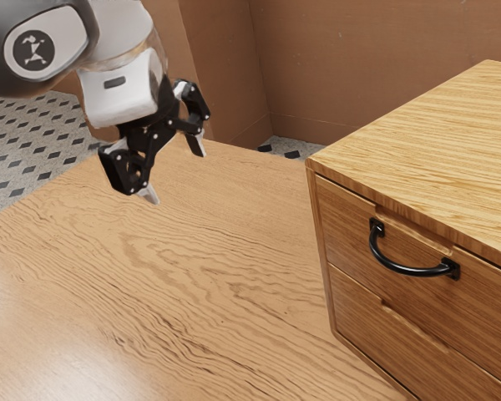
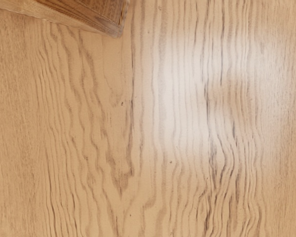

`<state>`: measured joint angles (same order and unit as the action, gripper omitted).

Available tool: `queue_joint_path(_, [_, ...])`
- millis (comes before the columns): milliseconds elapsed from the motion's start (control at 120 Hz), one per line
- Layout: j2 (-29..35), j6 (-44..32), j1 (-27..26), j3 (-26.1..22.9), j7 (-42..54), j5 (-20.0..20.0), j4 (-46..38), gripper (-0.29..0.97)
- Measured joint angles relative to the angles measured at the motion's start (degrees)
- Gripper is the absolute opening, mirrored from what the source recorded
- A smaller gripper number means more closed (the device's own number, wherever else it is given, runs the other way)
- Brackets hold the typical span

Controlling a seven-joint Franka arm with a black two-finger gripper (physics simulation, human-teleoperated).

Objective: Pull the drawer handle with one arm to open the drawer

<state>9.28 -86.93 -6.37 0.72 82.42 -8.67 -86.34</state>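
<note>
Hovering above the table [image 1: 192, 284] with the gripper [image 1: 174, 167] spread open, gripping nothing, well apart from the drawer handle [image 1: 405, 266].

Reaching in from the exterior view's upper left, with both fingers [image 1: 149, 194] angled down toward the wood and clear of it. At the exterior view's right, on the cabinet [image 1: 434, 142]: the upper drawer [image 1: 351, 234], apparently shut, with its front level with the frame and the black curved handle fixed to that front. Below it, a lower drawer [image 1: 401, 342]. Under the hand in the wrist view, plain wood grain of the table [image 2: 177, 148], and beyond the gripper what looks like a corner of the cabinet [image 2: 89, 15], though too little to be sure.
</note>
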Motion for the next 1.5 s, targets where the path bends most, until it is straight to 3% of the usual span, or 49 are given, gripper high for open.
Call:
queue_joint_path(200, [1.98,-3.5,-8.14,0.22,6.3,-0.03,-3.11,0.68])
queue_joint_path(308, [7.31,-6.16,-10.52,0.34,8.93,-0.07,-9.48,0.68])
queue_joint_path(467, [10.33,-11.81,-15.67,0.3,11.98,-0.17,-15.66,0.68])
queue_joint_path(642, [11.21,-18.94,-18.54,-0.04,14.35,-0.38,-20.31,0.68])
queue_joint_path(733, [11.21,-22.84,-20.75,-0.45,14.96,-2.38,-21.66,0.68])
queue_joint_path(1158, [8.77,-39.38,-23.08,-0.63,16.47,-6.5,-26.18,0.68])
queue_joint_path(1500, [6.78,-44.0,-22.62,-0.44,16.98,-6.97,-27.9,0.68])
